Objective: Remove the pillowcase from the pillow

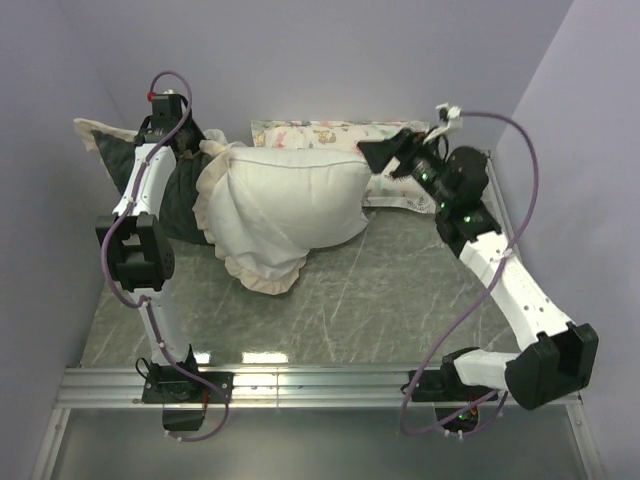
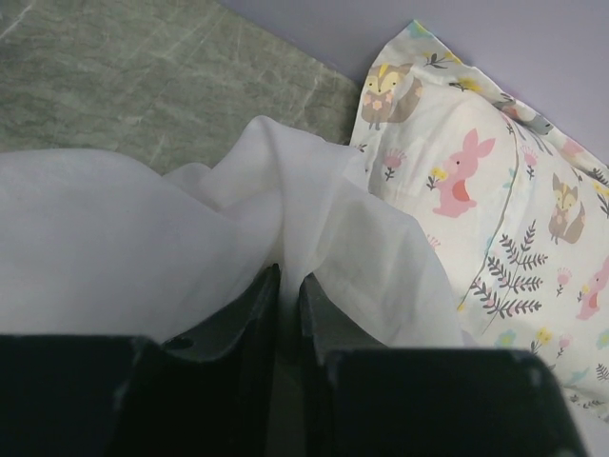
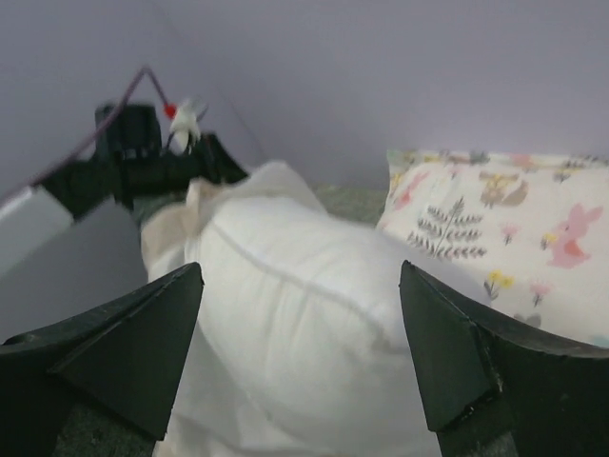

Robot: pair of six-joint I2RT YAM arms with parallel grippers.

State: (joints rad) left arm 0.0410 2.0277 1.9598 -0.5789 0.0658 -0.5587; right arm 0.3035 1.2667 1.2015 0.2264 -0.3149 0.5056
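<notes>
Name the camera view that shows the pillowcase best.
Top external: the pillowcase shows its dark grey face and cream frill around the pillow. Left wrist shows white cloth at the left tool; right wrist catches just a cream edge beyond the pillow.

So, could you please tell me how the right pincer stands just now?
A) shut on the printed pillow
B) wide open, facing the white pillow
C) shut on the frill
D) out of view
B: in the right wrist view the right pincer has its fingers set wide apart, with the pillow ahead of them and nothing gripped.
</notes>
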